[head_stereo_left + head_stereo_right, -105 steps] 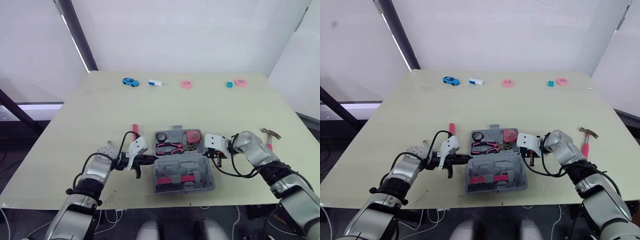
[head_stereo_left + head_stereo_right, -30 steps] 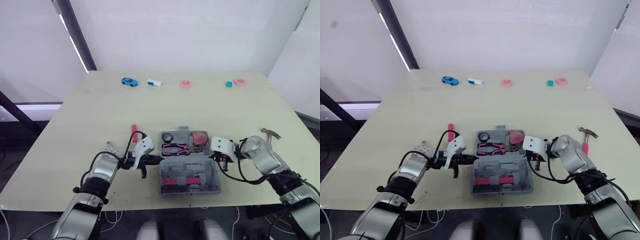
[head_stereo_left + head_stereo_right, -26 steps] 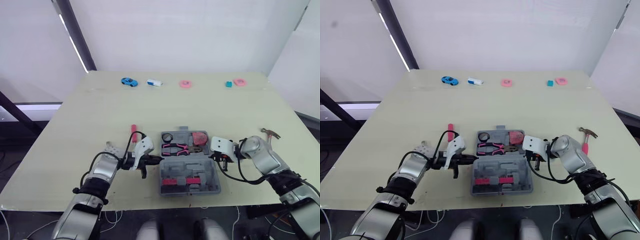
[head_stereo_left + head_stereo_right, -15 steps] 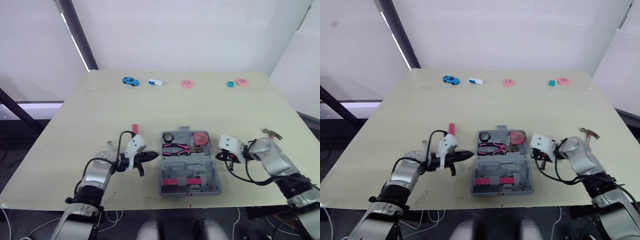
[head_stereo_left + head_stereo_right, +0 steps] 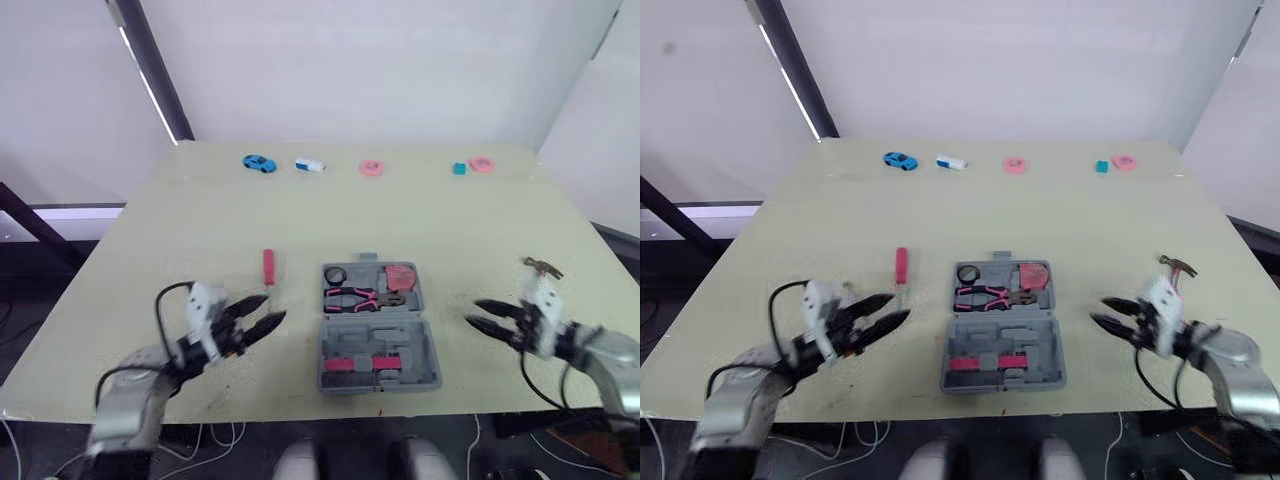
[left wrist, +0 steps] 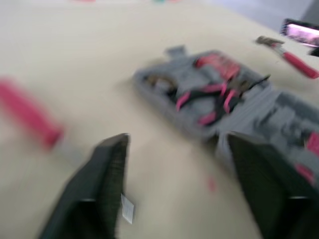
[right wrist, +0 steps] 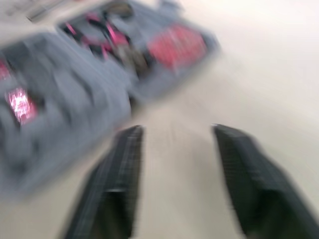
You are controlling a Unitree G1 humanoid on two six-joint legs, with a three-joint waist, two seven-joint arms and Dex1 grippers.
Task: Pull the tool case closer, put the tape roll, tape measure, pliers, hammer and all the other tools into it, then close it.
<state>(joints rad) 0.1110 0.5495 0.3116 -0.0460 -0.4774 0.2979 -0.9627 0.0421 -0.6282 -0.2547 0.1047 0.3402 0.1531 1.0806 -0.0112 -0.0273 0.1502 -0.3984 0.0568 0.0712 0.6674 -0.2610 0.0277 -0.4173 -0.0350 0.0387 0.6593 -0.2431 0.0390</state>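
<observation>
Left pincer (image 5: 270, 309) withdrawn, tool case (image 5: 378, 340) seemingly fore-aft

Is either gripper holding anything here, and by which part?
Nothing held. Left gripper and right gripper are both open, either side of the tool case.

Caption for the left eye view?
Open tool case between open left gripper and right gripper; hammer and pink-handled tool outside.

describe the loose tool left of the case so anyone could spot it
On the table, find the open grey case near the front edge. Just left of it, not touching, lies a slim tool with a pink handle. It is the only loose pink thing on that side; the hammer lies to the case's right.
</observation>
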